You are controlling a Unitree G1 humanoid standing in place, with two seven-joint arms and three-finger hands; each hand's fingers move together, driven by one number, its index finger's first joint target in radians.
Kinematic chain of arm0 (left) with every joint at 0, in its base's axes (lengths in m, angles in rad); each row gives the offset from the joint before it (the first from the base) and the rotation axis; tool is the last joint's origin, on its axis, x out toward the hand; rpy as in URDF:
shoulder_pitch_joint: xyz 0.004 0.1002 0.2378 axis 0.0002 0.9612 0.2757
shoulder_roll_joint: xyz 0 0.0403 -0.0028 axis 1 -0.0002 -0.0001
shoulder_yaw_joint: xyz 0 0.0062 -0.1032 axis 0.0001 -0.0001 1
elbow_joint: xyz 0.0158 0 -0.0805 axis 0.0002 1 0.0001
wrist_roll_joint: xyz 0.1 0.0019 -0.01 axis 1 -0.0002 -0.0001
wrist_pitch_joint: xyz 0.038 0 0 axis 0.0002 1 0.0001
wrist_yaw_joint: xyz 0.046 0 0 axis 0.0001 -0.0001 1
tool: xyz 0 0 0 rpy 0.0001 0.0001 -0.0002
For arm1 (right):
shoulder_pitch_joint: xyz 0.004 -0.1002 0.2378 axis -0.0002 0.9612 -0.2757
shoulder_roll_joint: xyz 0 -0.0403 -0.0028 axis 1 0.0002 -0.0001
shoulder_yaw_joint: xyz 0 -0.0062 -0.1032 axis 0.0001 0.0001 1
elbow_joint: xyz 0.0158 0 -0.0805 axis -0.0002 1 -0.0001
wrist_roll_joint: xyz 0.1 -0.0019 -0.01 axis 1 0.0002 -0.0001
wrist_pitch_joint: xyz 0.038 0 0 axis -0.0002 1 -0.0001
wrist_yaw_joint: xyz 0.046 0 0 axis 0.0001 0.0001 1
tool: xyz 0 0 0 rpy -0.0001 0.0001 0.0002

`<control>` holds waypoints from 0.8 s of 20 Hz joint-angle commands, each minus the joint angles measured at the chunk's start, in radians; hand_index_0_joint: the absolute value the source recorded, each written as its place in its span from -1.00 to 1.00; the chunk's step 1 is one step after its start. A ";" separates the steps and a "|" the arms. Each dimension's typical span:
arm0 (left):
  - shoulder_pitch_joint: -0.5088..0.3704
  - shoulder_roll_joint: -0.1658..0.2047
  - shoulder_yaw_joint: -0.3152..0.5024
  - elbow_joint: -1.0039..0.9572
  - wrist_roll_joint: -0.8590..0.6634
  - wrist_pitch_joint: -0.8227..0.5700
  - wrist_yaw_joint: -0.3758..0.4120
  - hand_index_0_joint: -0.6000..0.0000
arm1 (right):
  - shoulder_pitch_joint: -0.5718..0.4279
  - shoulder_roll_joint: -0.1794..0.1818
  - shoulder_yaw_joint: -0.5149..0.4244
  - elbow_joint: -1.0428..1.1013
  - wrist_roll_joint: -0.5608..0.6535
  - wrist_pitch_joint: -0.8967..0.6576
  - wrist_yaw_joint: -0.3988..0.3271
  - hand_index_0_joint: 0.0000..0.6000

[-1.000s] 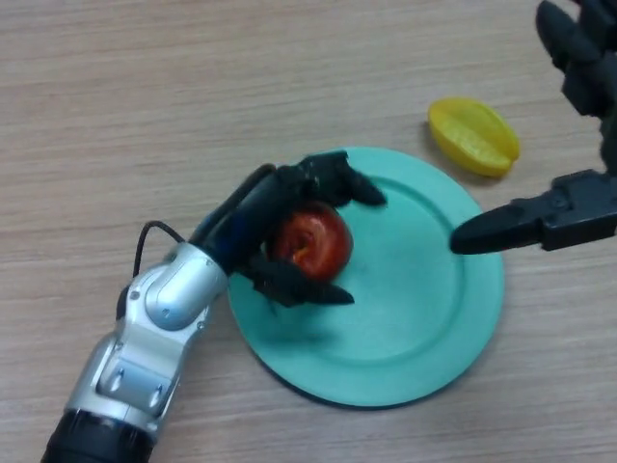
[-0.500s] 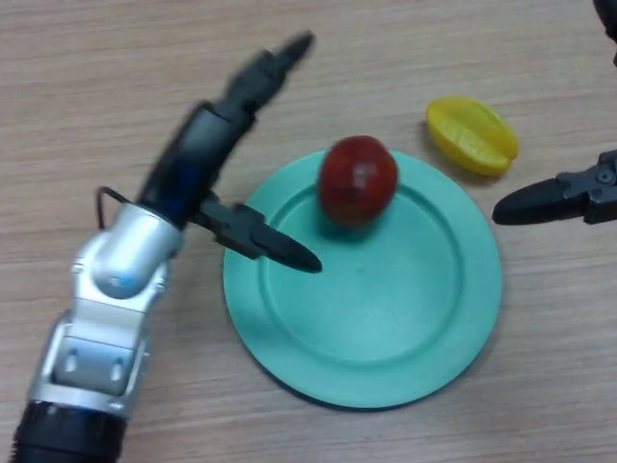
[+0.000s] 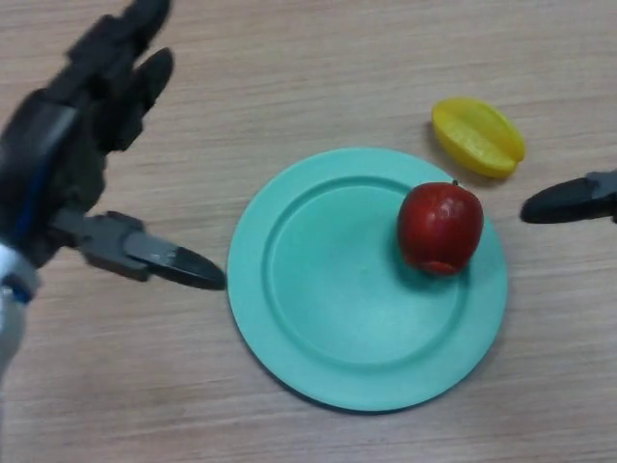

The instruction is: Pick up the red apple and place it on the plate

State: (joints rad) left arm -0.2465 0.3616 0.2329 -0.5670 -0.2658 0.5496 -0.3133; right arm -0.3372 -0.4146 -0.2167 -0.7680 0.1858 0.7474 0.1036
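Glossy red apple (image 3: pixel 441 228) with a smooth skin, smooth matt teal plastic plate (image 3: pixel 318 357), waxy yellow star fruit (image 3: pixel 477 136), pale wood-grain table (image 3: pixel 318 77), matt black left hand (image 3: pixel 72 145)

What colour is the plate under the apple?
The plate is turquoise green, seen in the head view, with the red apple on it.

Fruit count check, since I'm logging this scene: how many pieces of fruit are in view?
2. The red apple sits on the right side of the plate; the yellow fruit lies on the table beyond the plate's upper right rim. None looks hidden.
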 commanded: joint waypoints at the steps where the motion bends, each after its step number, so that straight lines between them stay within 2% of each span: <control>1: -0.015 0.072 0.121 -0.083 -0.077 -0.087 0.047 1.00 | 0.008 -0.040 -0.078 -0.075 0.036 -0.137 0.024 -1.00; 2: 0.005 0.086 0.146 -0.108 -0.130 -0.063 0.060 1.00 | 0.034 -0.038 -0.087 -0.072 0.035 -0.150 0.038 -1.00; 5: 0.060 0.103 0.143 -0.121 -0.117 -0.087 0.036 1.00 | 0.070 -0.028 -0.101 -0.063 0.024 -0.184 0.058 -1.00; 9: 0.048 0.062 0.141 -0.157 -0.120 -0.049 0.122 1.00 | 0.092 -0.026 -0.130 -0.048 0.046 -0.200 0.082 -1.00; 13: 0.022 0.052 0.093 -0.161 -0.128 -0.049 0.202 1.00 | 0.124 -0.029 -0.132 0.011 0.025 -0.272 0.114 -1.00; 16: 0.006 0.062 0.106 -0.141 -0.167 -0.064 0.224 1.00 | 0.118 -0.035 -0.128 0.022 -0.001 -0.254 0.131 -1.00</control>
